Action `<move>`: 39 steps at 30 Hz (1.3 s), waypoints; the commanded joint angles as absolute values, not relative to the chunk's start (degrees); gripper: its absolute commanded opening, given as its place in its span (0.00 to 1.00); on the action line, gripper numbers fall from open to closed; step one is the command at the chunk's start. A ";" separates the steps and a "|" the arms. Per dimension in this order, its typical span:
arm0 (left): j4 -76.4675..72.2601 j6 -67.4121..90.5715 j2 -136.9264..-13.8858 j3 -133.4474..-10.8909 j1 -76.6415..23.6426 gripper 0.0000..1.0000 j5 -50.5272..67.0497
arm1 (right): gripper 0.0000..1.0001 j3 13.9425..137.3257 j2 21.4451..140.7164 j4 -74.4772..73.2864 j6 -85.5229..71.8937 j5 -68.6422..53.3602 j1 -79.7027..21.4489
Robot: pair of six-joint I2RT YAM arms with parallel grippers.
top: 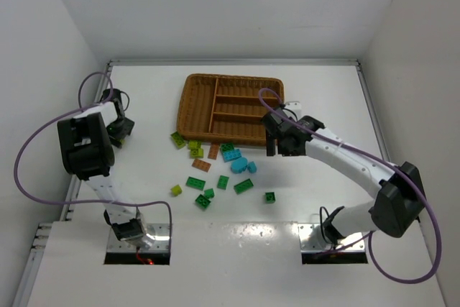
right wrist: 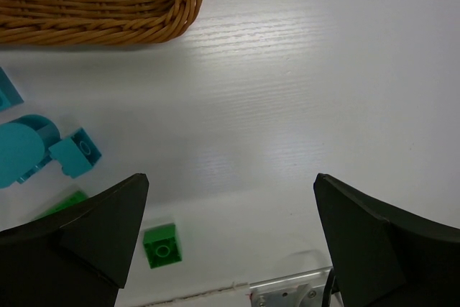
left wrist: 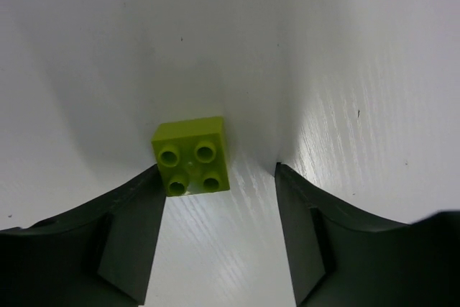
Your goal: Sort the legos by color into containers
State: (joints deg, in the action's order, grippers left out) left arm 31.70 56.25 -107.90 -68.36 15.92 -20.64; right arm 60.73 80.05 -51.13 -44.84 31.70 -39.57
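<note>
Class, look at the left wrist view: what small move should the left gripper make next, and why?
Probably shift the left gripper sideways to centre it on the yellow-green brick before closing. Its jaws stand open, and the brick lies off-centre at their tips, much nearer one side than the other.

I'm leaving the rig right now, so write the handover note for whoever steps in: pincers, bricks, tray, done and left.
Left pincer: open, over the table, a yellow-green brick lying between its fingers, not gripped.
Right pincer: open, holding nothing, over bare table by the tray's near corner.
Bricks: loose on the table in front of the tray, with green, yellow-green, cyan and brown-orange mixed.
Done: nothing sorted; no brick shows in the tray.
Left: every brick, one colour per compartment.
</note>
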 commanded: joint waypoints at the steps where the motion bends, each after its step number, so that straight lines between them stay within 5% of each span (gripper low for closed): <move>1: 30.85 57.30 -107.23 -67.32 17.14 0.64 -23.90 | 1.00 61.09 80.16 -50.71 -45.26 33.05 -39.73; 11: 31.55 58.45 -106.08 -66.80 17.14 0.53 -25.75 | 1.00 61.08 81.21 -50.19 -44.74 33.05 -39.73; 17: 31.55 53.37 -102.49 -69.69 12.40 0.23 -25.58 | 1.00 61.08 79.99 -51.42 -45.96 34.80 -39.73; 24: 32.34 44.48 -93.71 -72.16 0.98 0.03 -18.13 | 1.00 56.35 72.17 -50.19 -47.11 34.80 -39.73; 39: 32.34 42.54 -107.46 -91.13 -18.19 0.00 -14.50 | 1.00 51.33 64.26 -44.32 -47.99 37.88 -39.73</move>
